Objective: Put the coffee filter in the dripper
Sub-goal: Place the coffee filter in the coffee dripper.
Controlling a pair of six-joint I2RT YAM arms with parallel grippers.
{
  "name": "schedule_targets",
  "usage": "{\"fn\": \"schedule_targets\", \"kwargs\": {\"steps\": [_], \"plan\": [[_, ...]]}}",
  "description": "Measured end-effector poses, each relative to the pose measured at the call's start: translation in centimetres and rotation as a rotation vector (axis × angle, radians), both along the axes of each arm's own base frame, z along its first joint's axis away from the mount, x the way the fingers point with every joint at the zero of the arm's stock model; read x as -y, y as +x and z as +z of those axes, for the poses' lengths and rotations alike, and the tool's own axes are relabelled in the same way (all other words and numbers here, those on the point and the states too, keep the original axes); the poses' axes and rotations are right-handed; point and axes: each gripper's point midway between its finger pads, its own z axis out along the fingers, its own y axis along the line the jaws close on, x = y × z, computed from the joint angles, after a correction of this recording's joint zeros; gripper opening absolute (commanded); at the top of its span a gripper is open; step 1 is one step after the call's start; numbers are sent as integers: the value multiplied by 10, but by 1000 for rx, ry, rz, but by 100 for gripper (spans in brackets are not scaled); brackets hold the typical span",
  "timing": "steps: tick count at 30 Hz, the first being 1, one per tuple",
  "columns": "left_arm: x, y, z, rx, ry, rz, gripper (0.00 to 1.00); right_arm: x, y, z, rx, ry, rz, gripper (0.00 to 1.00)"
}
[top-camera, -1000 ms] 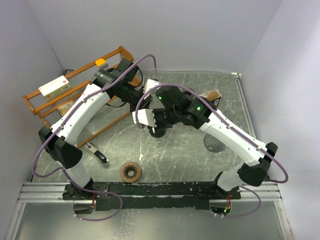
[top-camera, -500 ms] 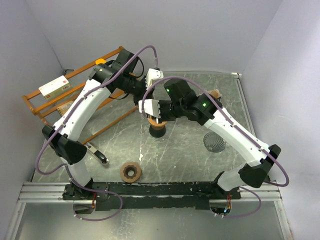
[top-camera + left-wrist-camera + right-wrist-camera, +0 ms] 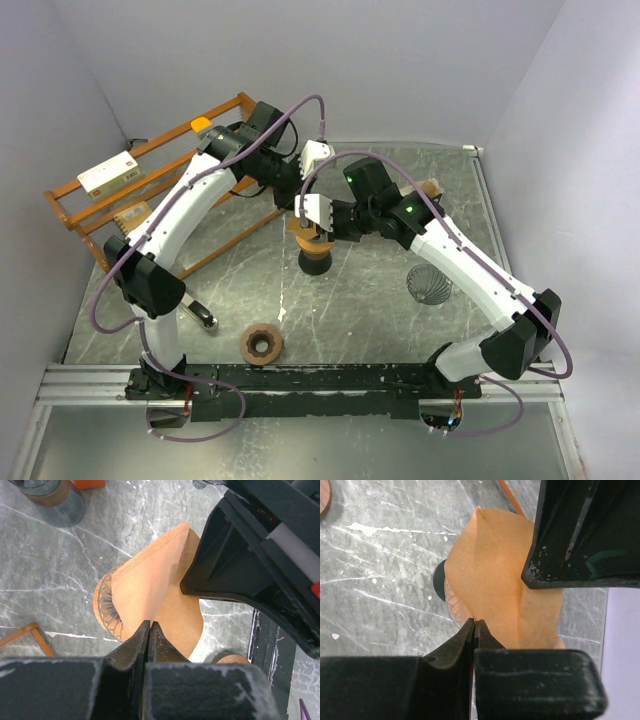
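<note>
A brown paper coffee filter hangs just above the dripper, a dark cone with a patterned amber rim. My left gripper comes in from the back and is shut on one edge of the filter. From the right, my right gripper pinches the opposite edge of the filter, also shut. The filter spreads between the two grips. In the right wrist view the dripper shows below the paper. Most of the dripper's opening is hidden by the filter.
A wooden rack with a white box stands at the left. A brown ring and a black-handled tool lie near the front. A wire coil sits at the right; a glass jar stands behind the dripper.
My left arm swung right to meet the right gripper and closed on the filter. The right gripper carried the filter back a little, keeping it over the dripper.
</note>
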Motion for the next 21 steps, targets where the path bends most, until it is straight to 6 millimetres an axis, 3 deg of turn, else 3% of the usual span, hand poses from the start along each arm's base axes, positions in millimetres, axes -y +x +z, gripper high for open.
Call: {"fn": "schedule_targets", "kwargs": {"steps": [8, 13, 21], "plan": [[3, 12, -6, 8, 13, 14, 9, 0, 5, -7, -23, 53, -11, 0], [5, 15, -15, -10, 27, 17, 17, -2, 1, -10, -42, 94, -10, 0], [6, 18, -14, -5, 20, 28, 30, 0, -4, -12, -82, 165, -23, 0]]}}
